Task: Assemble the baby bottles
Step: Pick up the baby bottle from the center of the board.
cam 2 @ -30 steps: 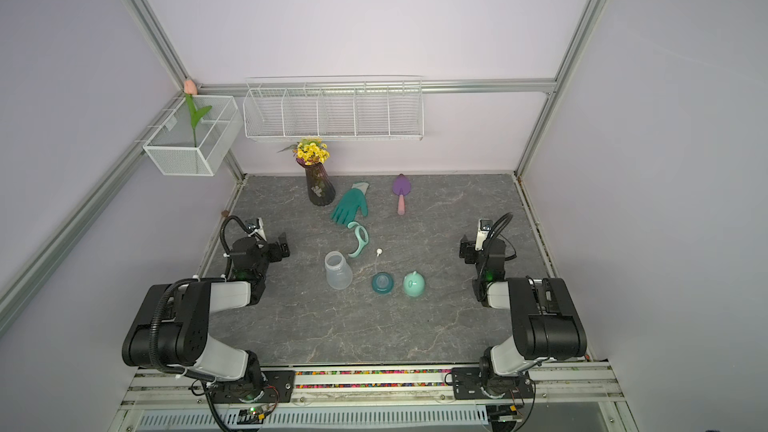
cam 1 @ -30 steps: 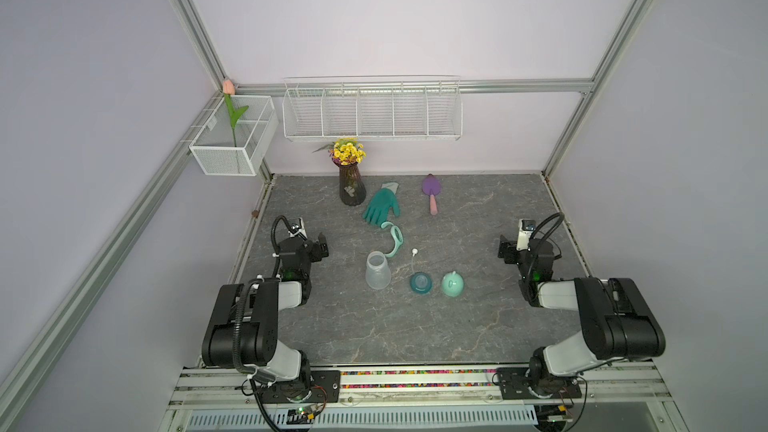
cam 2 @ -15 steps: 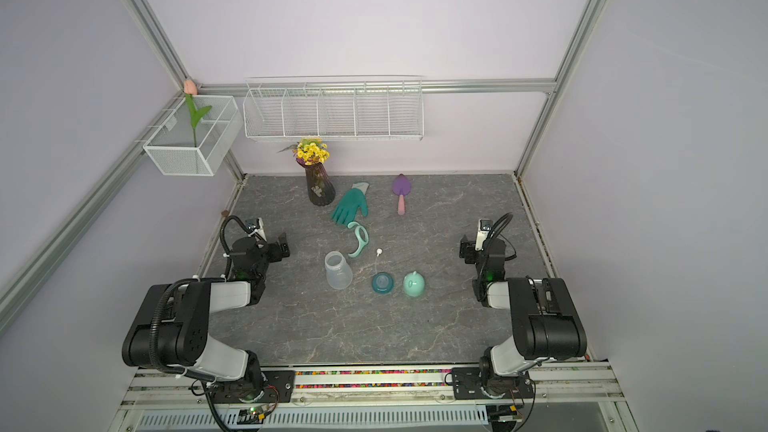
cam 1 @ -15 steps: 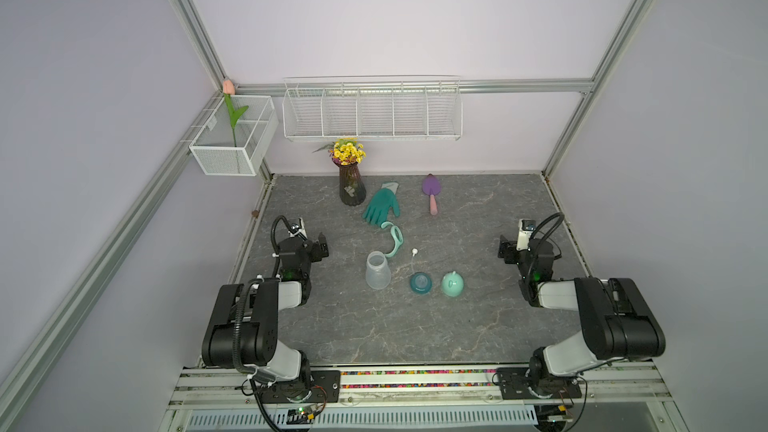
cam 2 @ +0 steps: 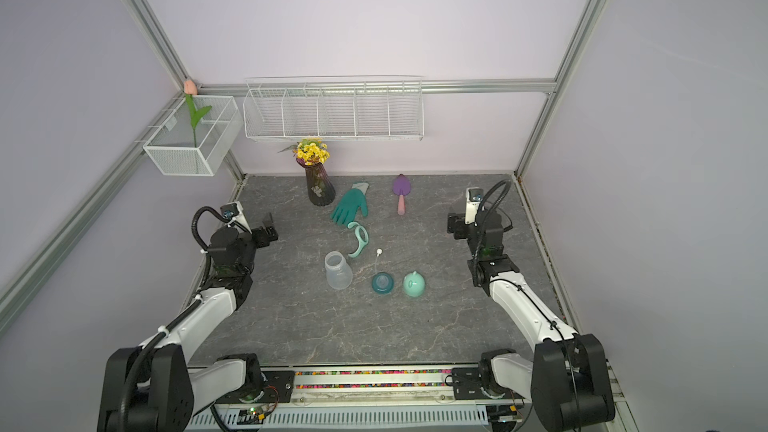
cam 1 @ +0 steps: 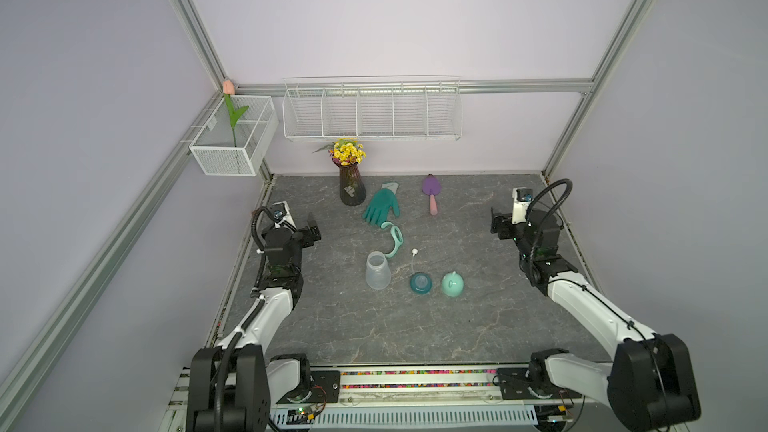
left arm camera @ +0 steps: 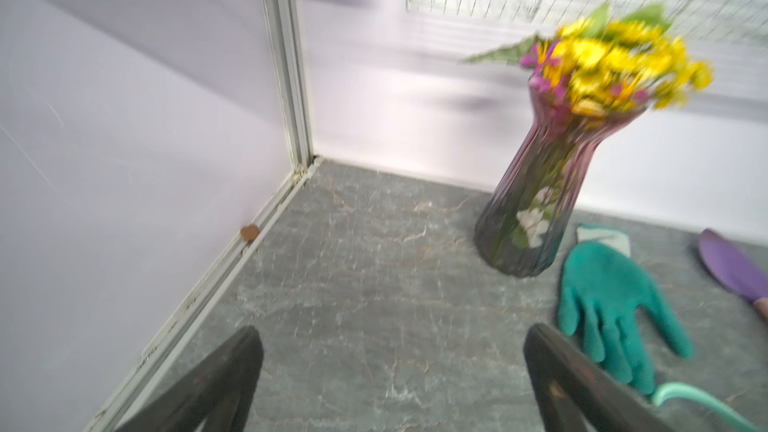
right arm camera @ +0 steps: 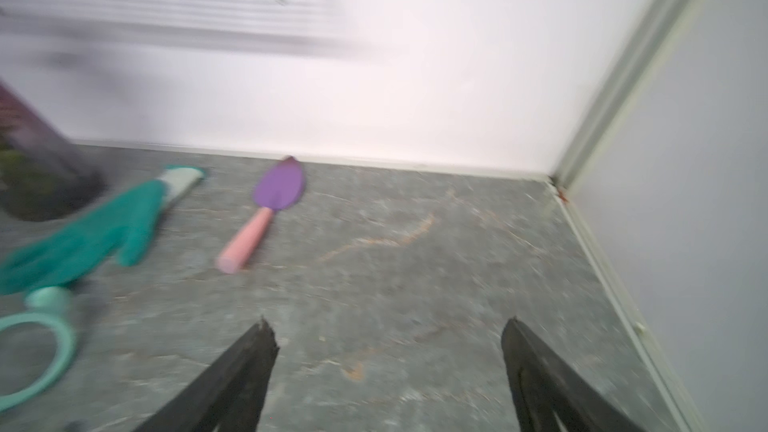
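hovering wide open and empty at its side of the worktop [cam 1: 332,326], the left claw [left arm camera: 392,336] has the bottle body [cam 1: 377,271] lying inward and back toward the robot's base, nearer this arm than the other. the bottle stands upright mid-worktop, mouth up, long axis vertical. the right claw [right arm camera: 388,326], jaws spread with nothing between them, is closer to the collar [cam 1: 420,283] and the domed cap [cam 1: 452,284], so i'd judge the left arm takes the body.

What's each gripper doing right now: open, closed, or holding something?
Left gripper: open, holding nothing.
Right gripper: open, holding nothing.
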